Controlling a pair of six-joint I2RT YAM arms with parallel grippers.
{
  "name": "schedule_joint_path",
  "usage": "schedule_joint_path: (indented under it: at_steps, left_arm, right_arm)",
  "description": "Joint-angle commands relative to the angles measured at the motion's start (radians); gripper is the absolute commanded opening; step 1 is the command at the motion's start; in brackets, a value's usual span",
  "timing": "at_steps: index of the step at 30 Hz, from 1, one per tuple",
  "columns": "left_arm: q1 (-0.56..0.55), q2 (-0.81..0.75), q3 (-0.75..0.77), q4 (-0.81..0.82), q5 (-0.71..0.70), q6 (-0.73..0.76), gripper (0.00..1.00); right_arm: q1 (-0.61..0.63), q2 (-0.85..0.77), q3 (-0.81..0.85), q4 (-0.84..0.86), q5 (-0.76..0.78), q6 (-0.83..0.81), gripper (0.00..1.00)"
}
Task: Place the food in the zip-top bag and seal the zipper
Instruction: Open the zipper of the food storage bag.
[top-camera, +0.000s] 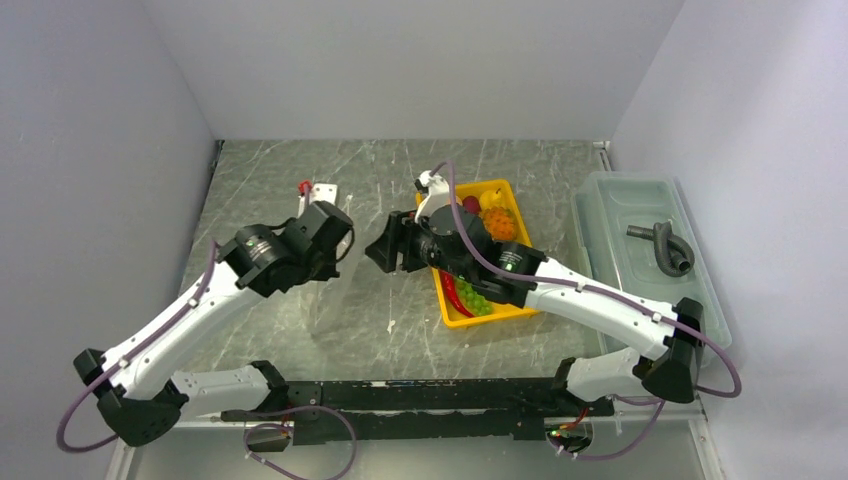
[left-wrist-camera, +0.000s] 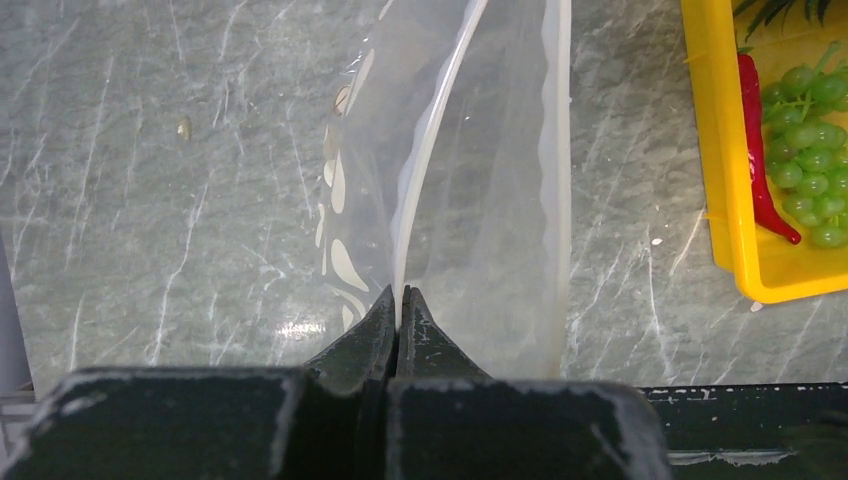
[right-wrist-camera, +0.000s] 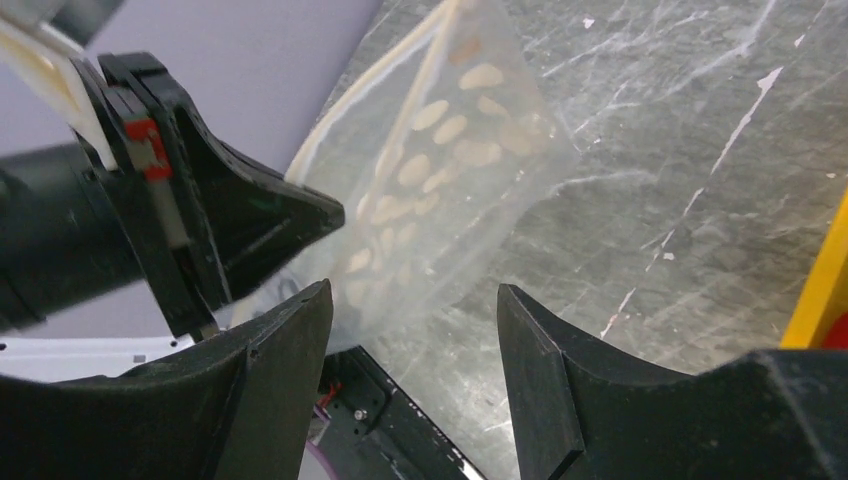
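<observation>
My left gripper (left-wrist-camera: 400, 298) is shut on one pale strip of the zipper (left-wrist-camera: 422, 170) and holds the clear dotted zip-top bag (left-wrist-camera: 455, 190) up off the table, its mouth gaping. The other zipper strip (left-wrist-camera: 560, 150) hangs free. My right gripper (right-wrist-camera: 415, 300) is open and empty, just short of the bag (right-wrist-camera: 440, 170), facing the left gripper (right-wrist-camera: 235, 220). In the top view the two grippers (top-camera: 330, 262) (top-camera: 374, 252) stand close together. The food lies in the yellow tray (top-camera: 440, 290): red chilli (top-camera: 455, 295), green grapes (top-camera: 476, 298), orange pineapple (top-camera: 500, 225), yellow pear (top-camera: 490, 200). The peach is partly seen.
The tray's corner (left-wrist-camera: 720, 160) lies right of the bag. A translucent lidded bin (top-camera: 610, 250) with a grey hose piece (top-camera: 665, 245) on it stands at the far right. A small white bracket (top-camera: 318, 190) sits on the left arm. Walls close three sides.
</observation>
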Motion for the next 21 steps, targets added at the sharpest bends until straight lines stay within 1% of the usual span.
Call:
schedule_joint_path:
  at_steps: [1,4,8,21]
  left_arm:
    - [-0.090,0.049,0.071,-0.064,-0.171,-0.119,0.00]
    - [-0.137,0.087,0.099,-0.099,-0.219,-0.158,0.00]
    - [-0.174,0.116,0.117,-0.110,-0.247,-0.179,0.00]
    - [-0.212,0.126,0.132,-0.108,-0.257,-0.199,0.00]
  right_arm:
    - [0.015,0.032,0.076,0.027,0.039,0.044,0.65]
    - [0.016,0.049,0.084,0.026,0.052,0.064,0.66]
    - [0.016,0.072,0.085,0.042,0.051,0.089,0.66]
    - [0.017,0.139,0.087,0.078,0.041,0.133,0.66]
